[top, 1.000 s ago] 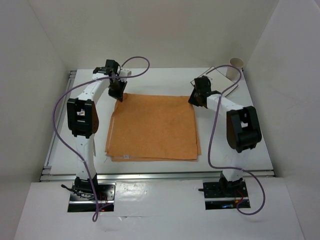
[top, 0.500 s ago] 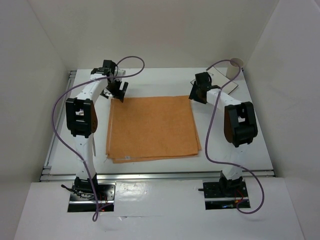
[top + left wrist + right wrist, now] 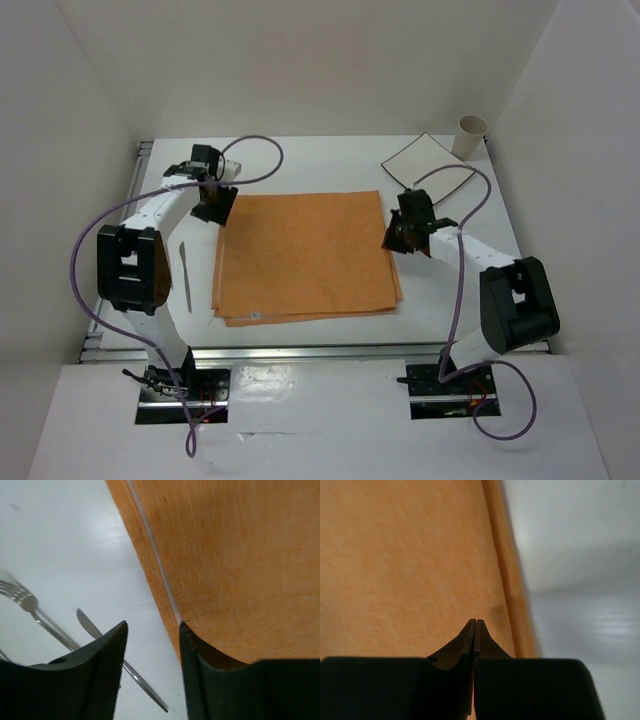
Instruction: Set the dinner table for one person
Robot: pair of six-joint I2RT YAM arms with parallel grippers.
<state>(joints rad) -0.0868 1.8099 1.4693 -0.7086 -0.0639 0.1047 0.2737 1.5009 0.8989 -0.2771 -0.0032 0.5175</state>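
The white dinner table (image 3: pixel 320 160) carries an orange placemat (image 3: pixel 305 255) lying flat in its middle. My left gripper (image 3: pixel 213 205) hovers at the mat's far left corner. In the left wrist view it (image 3: pixel 152 630) is open and empty, one finger over the bare table and the other over the placemat (image 3: pixel 235 570) edge. My right gripper (image 3: pixel 400 237) is at the mat's right edge. The right wrist view shows it (image 3: pixel 475 622) shut with nothing held, just above the placemat (image 3: pixel 405 565).
A knife (image 3: pixel 184 272) lies on the table left of the mat; the left wrist view shows the knife (image 3: pixel 142 685) crossing under my finger, with a fork (image 3: pixel 30 605) beside it. A square white plate (image 3: pixel 428 160) and a cup (image 3: pixel 472 135) stand at the far right corner.
Both grippers let go of the mat's far corners. The left one shifted slightly left and nearer and opened. The right one moved nearer along the right edge and shut, uncovering the plate.
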